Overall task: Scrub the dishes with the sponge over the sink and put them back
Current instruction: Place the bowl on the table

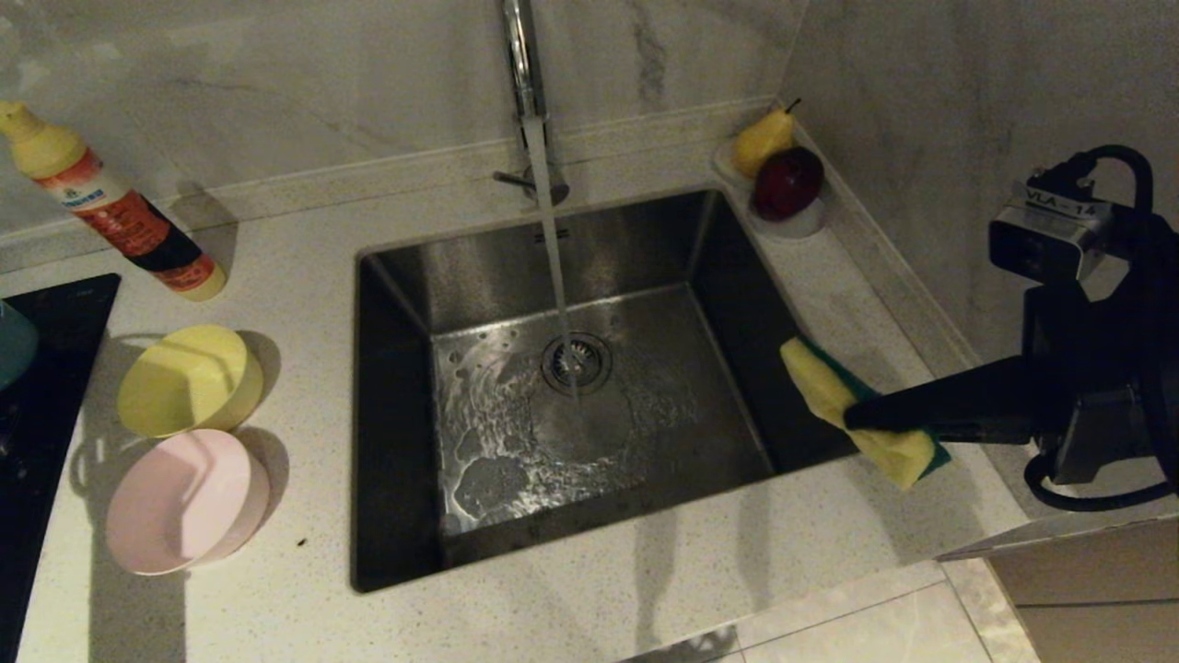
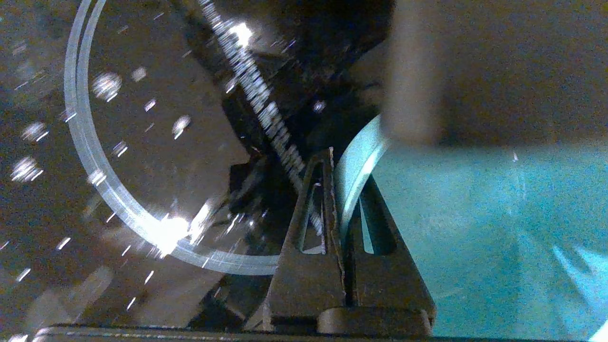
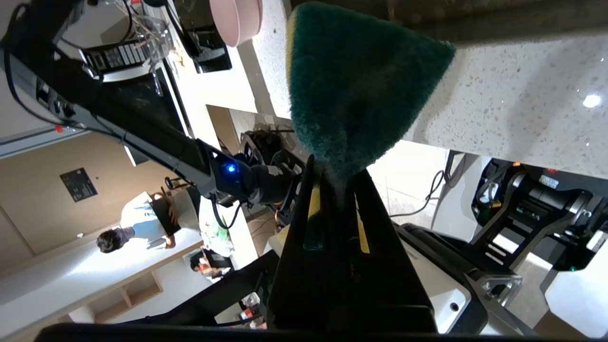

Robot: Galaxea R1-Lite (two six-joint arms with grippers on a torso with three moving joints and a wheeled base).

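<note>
The yellow bowl [image 1: 189, 379] and the pink bowl [image 1: 184, 502] stand on the counter left of the sink [image 1: 645, 258]. A light blue bowl [image 1: 14, 345] shows only at the far left edge, over the black hob. In the left wrist view my left gripper [image 2: 339, 166] is shut on the rim of this blue bowl [image 2: 475, 228]. Beyond the sink's right edge, my right gripper [image 1: 852, 419] is shut on the sponge [image 1: 820, 378], held above the counter. The sponge's green face [image 3: 361, 80] sticks out past the right gripper [image 3: 335, 173].
Water runs from the chrome tap [image 1: 520, 64] onto the drain strainer [image 1: 576, 361]. A detergent bottle [image 1: 110, 203] stands at the back left. A white dish [image 1: 801, 221] with a pear and a red apple sits at the back right corner. The black hob [image 1: 46, 387] borders the bowls.
</note>
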